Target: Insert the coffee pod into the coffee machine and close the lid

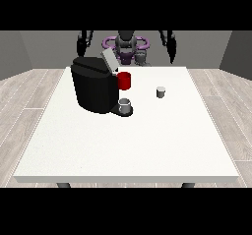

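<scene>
Two robot hands hang raised at the far edge of the bench, one robot hand at the view's left (82, 44) and one robot hand at the view's right (171, 47). Both are dark and small, and whether their fingers are spread or curled cannot be told; neither holds anything.

Nearer the camera, on the white bench (147, 140), the small grey coffee pod (161, 92) stands alone, closer to the hand at the view's right, which looks best placed to fetch it. Well to its left sits the black coffee machine (93, 84) with a red part (125, 80) at its front. Its grey lid (109, 61) is tilted up, apparently left open to receive the pod. A grey cup (125, 104) waits on the machine's base (119, 110) below. The task looks not yet begun.
</scene>
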`<action>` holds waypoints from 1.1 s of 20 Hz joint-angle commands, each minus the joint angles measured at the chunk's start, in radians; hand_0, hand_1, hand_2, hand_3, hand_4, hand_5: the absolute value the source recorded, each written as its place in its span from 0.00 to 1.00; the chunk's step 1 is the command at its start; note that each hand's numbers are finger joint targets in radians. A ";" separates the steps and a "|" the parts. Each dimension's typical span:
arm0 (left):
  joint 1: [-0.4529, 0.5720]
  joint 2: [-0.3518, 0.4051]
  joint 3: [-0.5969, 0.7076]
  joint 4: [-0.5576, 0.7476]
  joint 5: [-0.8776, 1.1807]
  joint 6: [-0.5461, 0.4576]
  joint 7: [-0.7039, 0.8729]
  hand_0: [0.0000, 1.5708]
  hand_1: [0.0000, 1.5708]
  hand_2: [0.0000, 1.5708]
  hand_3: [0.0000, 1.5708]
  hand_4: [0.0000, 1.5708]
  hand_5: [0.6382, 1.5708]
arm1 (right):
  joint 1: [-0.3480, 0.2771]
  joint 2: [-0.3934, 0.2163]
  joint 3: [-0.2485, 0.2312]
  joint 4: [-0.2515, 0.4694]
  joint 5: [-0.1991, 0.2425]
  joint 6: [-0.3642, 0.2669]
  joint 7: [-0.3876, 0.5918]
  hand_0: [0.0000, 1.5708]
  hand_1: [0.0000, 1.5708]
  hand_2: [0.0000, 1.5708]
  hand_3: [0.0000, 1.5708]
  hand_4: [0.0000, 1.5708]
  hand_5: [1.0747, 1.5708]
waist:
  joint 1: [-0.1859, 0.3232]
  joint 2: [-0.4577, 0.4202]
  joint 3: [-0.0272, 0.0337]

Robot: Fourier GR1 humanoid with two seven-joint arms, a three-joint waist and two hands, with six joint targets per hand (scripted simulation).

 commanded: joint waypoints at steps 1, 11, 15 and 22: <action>-0.023 0.043 0.030 0.017 0.001 -0.040 -0.033 0.00 0.00 0.00 0.00 0.00 1.00 | 0.003 -0.023 -0.044 0.055 -0.040 0.045 -0.069 0.00 0.00 0.00 0.00 0.00 1.00 | -0.016 0.005 0.0022; -0.093 0.224 -0.015 0.062 -0.161 -0.156 -0.215 0.00 0.00 0.00 0.00 0.00 1.00 | -0.039 0.010 -0.002 0.036 0.135 -0.130 -0.069 0.00 0.00 0.00 0.00 0.00 1.00 | -0.059 0.031 0.0017; -0.226 0.308 0.052 0.154 -0.192 -0.170 -0.137 0.00 0.00 0.00 0.00 0.00 1.00 | -0.114 0.002 0.003 0.039 0.146 -0.127 -0.073 0.00 0.00 0.00 0.00 0.00 1.00 | -0.104 0.111 0.0018; -0.398 0.369 0.091 0.341 -0.238 -0.198 -0.125 0.00 0.00 0.00 0.00 0.00 1.00 | -0.189 0.053 0.063 -0.002 0.157 -0.128 -0.007 0.00 0.00 0.00 0.00 0.00 1.00 | -0.190 0.203 0.0015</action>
